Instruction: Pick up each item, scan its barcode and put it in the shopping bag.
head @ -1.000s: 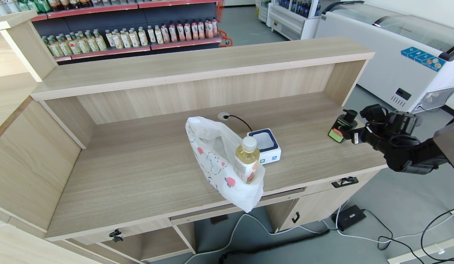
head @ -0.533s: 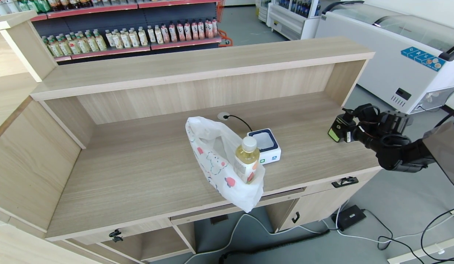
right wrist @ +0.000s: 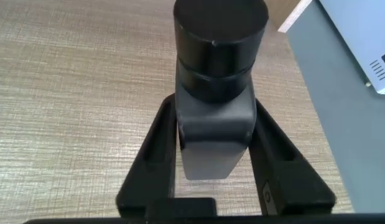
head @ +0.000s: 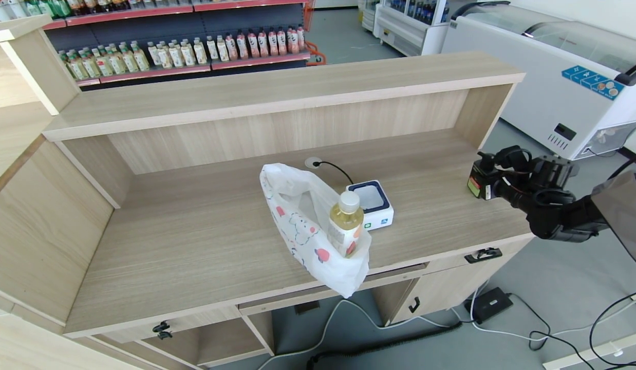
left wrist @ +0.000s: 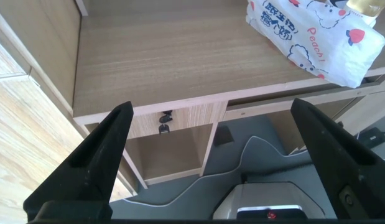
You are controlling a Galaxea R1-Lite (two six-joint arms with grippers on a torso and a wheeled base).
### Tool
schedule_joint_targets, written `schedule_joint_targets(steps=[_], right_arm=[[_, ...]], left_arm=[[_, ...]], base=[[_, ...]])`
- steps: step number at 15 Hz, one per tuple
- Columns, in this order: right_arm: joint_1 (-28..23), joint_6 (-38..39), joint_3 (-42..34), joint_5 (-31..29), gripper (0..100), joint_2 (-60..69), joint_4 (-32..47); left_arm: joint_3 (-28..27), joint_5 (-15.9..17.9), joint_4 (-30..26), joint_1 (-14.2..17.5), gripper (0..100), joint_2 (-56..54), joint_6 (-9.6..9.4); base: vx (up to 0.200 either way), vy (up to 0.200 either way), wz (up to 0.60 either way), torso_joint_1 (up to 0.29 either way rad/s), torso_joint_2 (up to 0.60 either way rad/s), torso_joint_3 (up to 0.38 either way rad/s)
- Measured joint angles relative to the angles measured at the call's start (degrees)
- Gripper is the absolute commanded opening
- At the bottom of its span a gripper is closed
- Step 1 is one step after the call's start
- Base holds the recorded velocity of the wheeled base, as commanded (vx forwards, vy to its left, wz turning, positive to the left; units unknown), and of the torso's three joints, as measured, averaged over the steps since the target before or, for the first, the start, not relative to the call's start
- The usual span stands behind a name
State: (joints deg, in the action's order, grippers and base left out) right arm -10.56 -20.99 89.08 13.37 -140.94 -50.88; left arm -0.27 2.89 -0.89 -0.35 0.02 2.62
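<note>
Clear bottle of yellow tea (head: 344, 222) sits in white printed shopping bag (head: 297, 226); right gripper (head: 488, 186) pinches black-capped dark bottle (head: 476, 183), seemingly unscanned

Right gripper (head: 493, 184) grips dark bottle (head: 478, 181) over counter (head: 194, 231) end.

Right hand (head: 491, 184) moved in a little and closed on the black-capped bottle (head: 480, 181) standing on the counter
</note>
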Motion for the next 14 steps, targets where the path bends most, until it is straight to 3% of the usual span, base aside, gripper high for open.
schedule_joint_targets(steps=[8,10,14], right_arm=[[-0.27,-1.61,-4.21,-0.16,0,2.79,-5.11],[-0.27,-2.55,-9.18,-0.16,0,6.16,-6.01],[-1.43,-4.11,-28.9,-0.11,0,18.75,-9.58]], left_arm=[[0.0,0.0,0.0,0.0,100,0.0,-0.02],[0.0,0.0,0.0,0.0,100,0.0,0.0],[0.0,0.0,0.0,0.0,100,0.0,0.0]], base=[[0.0,0.0,0.0,0.0,0.0,0.0],[0.0,0.0,0.0,0.0,0.0,0.0],[0.0,0.0,0.0,0.0,0.0,0.0]])
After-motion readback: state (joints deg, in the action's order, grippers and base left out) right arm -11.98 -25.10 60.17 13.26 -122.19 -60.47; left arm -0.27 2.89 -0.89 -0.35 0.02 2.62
